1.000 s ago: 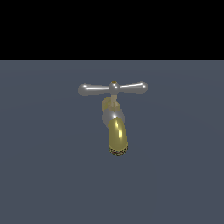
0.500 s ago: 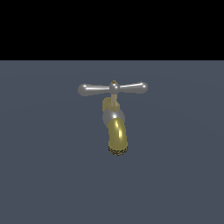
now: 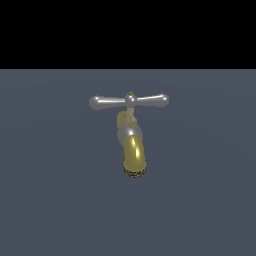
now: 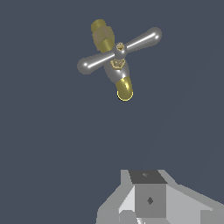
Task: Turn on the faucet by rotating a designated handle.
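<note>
The faucet point(image 3: 132, 150) stands on a flat dark grey surface, with its brass-gold spout curving toward the camera and ending in a dark speckled nozzle rim. The handle point(image 3: 129, 101) is a silver crossbar with two bulb-ended arms, lying level across the top with a small brass knob at its centre. In the wrist view the faucet point(image 4: 124, 87) and the handle point(image 4: 119, 51) are seen from above, well away from my gripper point(image 4: 148, 177). The gripper shows as one grey block with no gap between the fingers, holding nothing. It does not appear in the exterior view.
A flat dark grey floor point(image 3: 210, 200) surrounds the faucet on all sides. A black background fills the upper part of the exterior view. No other objects show.
</note>
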`<state>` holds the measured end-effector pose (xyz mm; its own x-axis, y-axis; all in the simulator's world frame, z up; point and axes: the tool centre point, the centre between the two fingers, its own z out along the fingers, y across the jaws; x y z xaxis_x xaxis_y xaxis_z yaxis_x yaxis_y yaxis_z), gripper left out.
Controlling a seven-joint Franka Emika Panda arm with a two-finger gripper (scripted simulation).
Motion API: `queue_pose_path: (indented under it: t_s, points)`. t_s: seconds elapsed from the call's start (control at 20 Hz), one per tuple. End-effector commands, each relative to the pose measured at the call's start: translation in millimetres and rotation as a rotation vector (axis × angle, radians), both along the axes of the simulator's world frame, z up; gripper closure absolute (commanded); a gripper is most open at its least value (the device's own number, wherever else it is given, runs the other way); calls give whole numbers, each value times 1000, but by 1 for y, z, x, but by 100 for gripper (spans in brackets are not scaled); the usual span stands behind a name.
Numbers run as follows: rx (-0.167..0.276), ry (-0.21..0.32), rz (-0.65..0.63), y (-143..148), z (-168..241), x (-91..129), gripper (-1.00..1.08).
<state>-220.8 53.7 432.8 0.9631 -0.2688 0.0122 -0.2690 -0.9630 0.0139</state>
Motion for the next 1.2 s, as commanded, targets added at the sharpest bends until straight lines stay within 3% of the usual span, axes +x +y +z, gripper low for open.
queue_pose_path:
  t_s: [0.0,1.15]
  points:
    - [2,0,-56,9,-12,9,108]
    - [17,1,-555,63,-117,109,108]
